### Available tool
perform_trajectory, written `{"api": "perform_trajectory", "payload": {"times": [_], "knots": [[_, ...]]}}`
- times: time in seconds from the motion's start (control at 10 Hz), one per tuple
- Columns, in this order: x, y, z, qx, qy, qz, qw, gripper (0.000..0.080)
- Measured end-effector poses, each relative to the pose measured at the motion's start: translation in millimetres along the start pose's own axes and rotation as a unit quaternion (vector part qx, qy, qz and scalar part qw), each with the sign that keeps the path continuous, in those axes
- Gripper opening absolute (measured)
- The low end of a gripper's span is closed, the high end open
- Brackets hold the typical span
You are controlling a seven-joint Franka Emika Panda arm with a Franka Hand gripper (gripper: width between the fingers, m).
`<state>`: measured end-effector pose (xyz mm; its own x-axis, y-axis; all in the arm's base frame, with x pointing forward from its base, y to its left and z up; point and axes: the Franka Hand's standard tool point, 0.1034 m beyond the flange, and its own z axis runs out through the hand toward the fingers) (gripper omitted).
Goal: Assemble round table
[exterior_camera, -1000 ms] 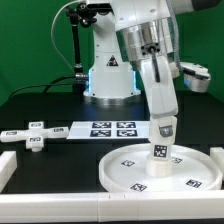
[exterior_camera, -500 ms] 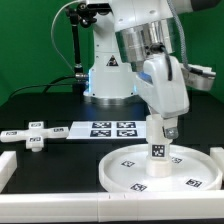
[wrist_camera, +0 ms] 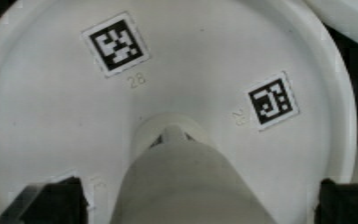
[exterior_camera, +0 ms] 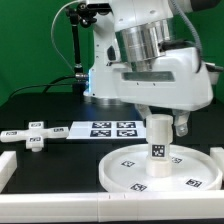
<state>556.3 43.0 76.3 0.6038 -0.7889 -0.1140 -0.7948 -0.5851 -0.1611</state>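
The large rimmed round disc point(exterior_camera: 130, 172) lies flat on the black mat at the exterior view's right and fills the wrist view point(wrist_camera: 176, 90), showing two tags. The short thick cylinder point(exterior_camera: 158, 142) stands upright on the disc's middle. In the wrist view it is the grey shape point(wrist_camera: 202, 180) between my fingertips. My gripper point(exterior_camera: 161, 124) point(wrist_camera: 197, 205) hangs over the cylinder's top. Its jaws are open, one on each side of the cylinder, with a gap on both sides. The small cross-shaped piece point(exterior_camera: 35, 135) lies on the mat at the exterior view's left.
The marker board point(exterior_camera: 112, 128) lies behind the disc. White bars point(exterior_camera: 8, 168) edge the mat at the exterior view's left and along the front. The robot's base point(exterior_camera: 108, 75) stands at the back.
My wrist has turned about the vertical, so the hand now faces the exterior camera broadside. The cylinder has stayed upright on the disc. The jaws now stand apart from it.
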Motion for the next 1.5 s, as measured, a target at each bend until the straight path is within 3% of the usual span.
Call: {"api": "perform_trajectory", "payload": {"times": [0.2, 0.4, 0.9, 1.1, 1.2, 1.4, 1.5], "knots": [[2.2, 0.2, -1.0, -0.008, 0.006, -0.100, 0.995, 0.0649], [2.1, -3.4, -3.4, -0.024, 0.009, -0.224, 0.974, 0.0649], [3.6, -5.0, -4.3, -0.028, 0.007, -0.394, 0.919, 0.0649], [4.2, -4.3, -4.4, -0.041, 0.007, -0.495, 0.868, 0.0649], [5.0, -4.2, -4.8, -0.042, 0.006, -0.528, 0.848, 0.0649], [6.5, -6.0, -6.6, -0.050, 0.002, -0.629, 0.776, 0.0649], [6.7, -7.1, -7.4, -0.049, 0.004, -0.648, 0.760, 0.0649]]}}
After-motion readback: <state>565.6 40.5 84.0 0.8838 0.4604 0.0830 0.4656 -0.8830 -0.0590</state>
